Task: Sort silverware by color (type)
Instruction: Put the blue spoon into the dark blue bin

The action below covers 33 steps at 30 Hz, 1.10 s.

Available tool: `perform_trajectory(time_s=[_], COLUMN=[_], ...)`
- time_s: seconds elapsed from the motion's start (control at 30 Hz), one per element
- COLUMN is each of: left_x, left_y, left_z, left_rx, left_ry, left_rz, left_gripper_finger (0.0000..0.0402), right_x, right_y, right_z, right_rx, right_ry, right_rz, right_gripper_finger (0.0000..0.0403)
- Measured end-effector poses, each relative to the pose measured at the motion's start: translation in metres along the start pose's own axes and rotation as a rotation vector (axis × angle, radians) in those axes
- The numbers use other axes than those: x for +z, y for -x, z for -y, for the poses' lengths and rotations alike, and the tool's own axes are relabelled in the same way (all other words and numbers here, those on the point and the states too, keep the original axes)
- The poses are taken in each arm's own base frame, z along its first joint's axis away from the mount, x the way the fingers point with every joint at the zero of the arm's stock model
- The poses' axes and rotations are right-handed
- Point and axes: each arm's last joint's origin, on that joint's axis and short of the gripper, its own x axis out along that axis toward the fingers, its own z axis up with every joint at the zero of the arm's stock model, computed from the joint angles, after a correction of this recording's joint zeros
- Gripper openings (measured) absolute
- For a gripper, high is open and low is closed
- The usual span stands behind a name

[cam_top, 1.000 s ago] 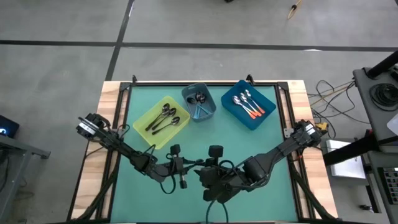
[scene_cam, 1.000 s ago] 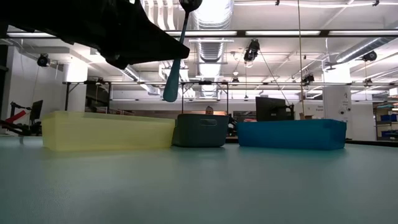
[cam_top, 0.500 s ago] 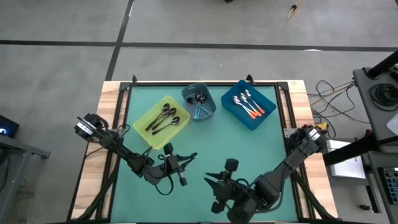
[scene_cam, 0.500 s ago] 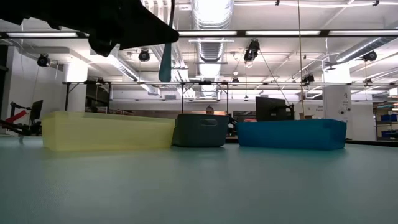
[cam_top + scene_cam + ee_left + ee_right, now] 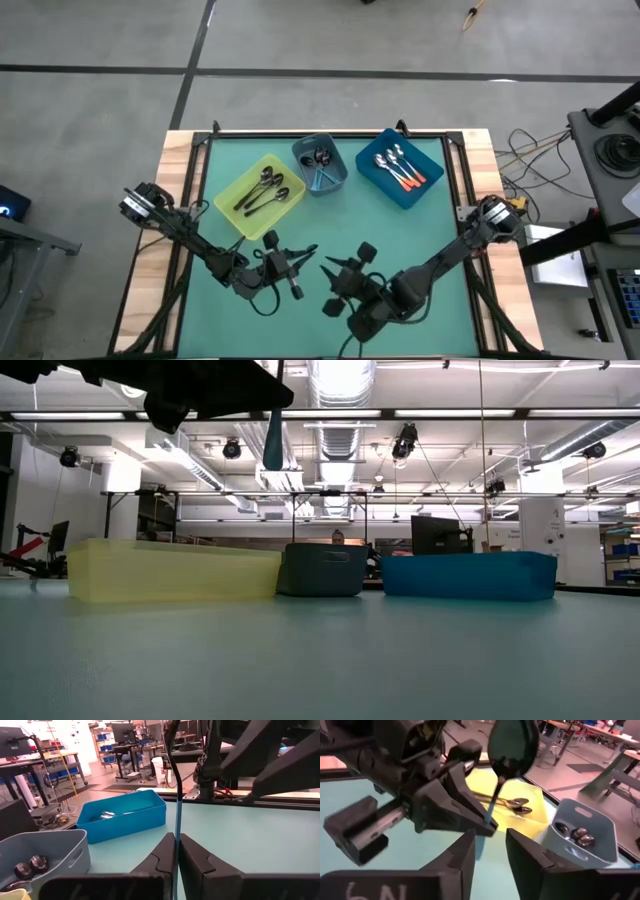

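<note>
My left gripper (image 5: pixel 300 256) is shut on a spoon with a light-blue handle (image 5: pixel 176 805) and holds it high above the table's near middle. The spoon's shiny bowl (image 5: pixel 514 742) is on top. My right gripper (image 5: pixel 490 852) stands open just to the right of it. Its fingers point at the spoon with nothing between them. More silverware lies in three bins at the far side: black-handled spoons in the yellow bin (image 5: pixel 260 195), blue-handled ones in the grey-blue bin (image 5: pixel 320 165), and orange-red ones in the blue bin (image 5: pixel 400 165). My left gripper pinches the spoon's light-blue handle (image 5: pixel 176 837) between its two fingers, which reach in level and lie across it. The spoon stands nearly upright with its bowl up, lifted clear of the table. The handle's free end (image 5: pixel 272 455) sticks out below the fingers.
The three bins stand in a row along the far side, seen low across the green mat (image 5: pixel 320 660). The table's wooden rim (image 5: pixel 180 150) frames the mat, and both arms crowd its near middle.
My left gripper has risen a little with the spoon, and the spoon has turned from slanting to nearly upright. My right gripper has drawn back from the left one toward the near edge, then come back toward the spoon, lower and rolled.
</note>
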Motion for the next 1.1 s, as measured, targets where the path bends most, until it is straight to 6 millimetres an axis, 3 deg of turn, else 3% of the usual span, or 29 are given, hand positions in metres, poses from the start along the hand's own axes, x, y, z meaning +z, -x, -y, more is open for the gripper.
perform_trajectory(time_s=[0.3,0.53,0.87,1.1], left_x=[0.000,0.001,0.003,0.003], left_y=[0.001,0.001,0.001,0.001], left_z=[0.000,0.000,0.000,0.000], left_rx=[-0.001,-0.001,-0.002,-0.002], left_ry=[0.003,0.021,0.048,0.048], left_rz=[0.002,0.005,0.017,0.017], left_gripper_finger=[0.0000,0.0000,0.0000,0.0000], right_x=[0.009,0.011,0.009,0.011], right_y=[-0.019,-0.031,-0.048,-0.050], right_z=[0.001,-0.003,-0.004,-0.003], right_rx=[-0.012,-0.013,-0.038,-0.065], right_ry=[-0.036,-0.026,-0.041,-0.044], right_rz=[0.049,0.085,0.101,0.111], right_gripper_finger=[0.0156,0.0166,0.0144,0.0080])
